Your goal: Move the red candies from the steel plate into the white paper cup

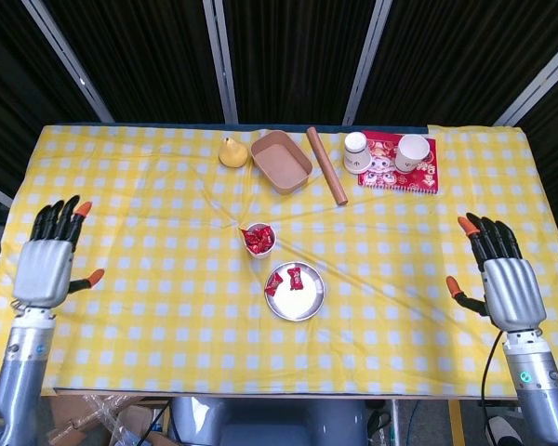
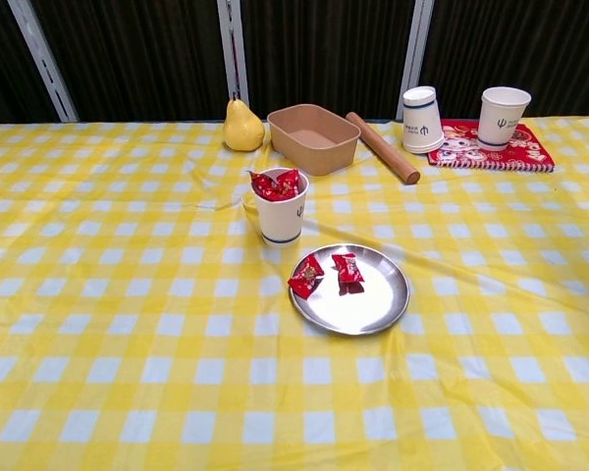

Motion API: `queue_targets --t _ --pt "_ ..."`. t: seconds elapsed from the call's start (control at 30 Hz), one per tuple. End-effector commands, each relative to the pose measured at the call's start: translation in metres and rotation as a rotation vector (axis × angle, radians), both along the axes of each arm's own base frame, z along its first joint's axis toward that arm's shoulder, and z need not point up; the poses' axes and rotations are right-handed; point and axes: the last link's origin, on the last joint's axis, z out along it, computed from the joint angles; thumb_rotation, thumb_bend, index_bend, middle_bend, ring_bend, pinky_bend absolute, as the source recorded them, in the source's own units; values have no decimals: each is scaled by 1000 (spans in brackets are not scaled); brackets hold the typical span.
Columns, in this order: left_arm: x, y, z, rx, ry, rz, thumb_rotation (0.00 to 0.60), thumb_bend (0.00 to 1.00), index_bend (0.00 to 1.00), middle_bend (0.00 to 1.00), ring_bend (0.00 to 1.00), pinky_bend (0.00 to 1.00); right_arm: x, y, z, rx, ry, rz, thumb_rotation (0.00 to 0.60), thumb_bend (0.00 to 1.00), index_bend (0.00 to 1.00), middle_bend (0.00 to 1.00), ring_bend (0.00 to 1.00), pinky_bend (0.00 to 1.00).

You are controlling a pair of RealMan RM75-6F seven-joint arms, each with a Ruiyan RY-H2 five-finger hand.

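A steel plate (image 2: 373,309) (image 1: 307,302) lies mid-table with two red candies (image 2: 306,277) (image 2: 348,268) on its left half. Just behind it stands the white paper cup (image 2: 281,218) (image 1: 259,241), with red candies (image 2: 278,183) heaped at its mouth. My left hand (image 1: 48,260) hangs at the table's far left edge, fingers spread and holding nothing. At the far right edge my right hand (image 1: 502,277) is likewise spread and holds nothing. Neither hand appears in the chest view.
At the back stand a yellow pear (image 2: 242,127), a brown paper tray (image 2: 314,137), a wooden rolling pin (image 2: 383,147), an upside-down paper cup (image 2: 422,120) and an upright one (image 2: 502,116) on a red booklet (image 2: 491,147). A yellow checked cloth (image 2: 128,324) covers the table.
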Motion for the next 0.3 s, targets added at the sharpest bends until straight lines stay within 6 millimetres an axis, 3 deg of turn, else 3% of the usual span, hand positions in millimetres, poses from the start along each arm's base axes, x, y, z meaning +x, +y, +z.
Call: queue_targets --t 0.03,0.17,0.3 --pt "-39 -34 13 -1 35 46 600 124 29 0 0 0 -24 19 -7 -18 24 -63 600 395 0 27 0 0" --pt "-60 -55 19 17 60 39 600 117 21 0 0 0 -51 41 -5 -72 34 -93 600 396 0 25 0 0" --pt "-69 -69 20 22 69 1 600 116 14 0 0 0 -68 50 -8 -79 73 -91 600 395 0 25 0 0"
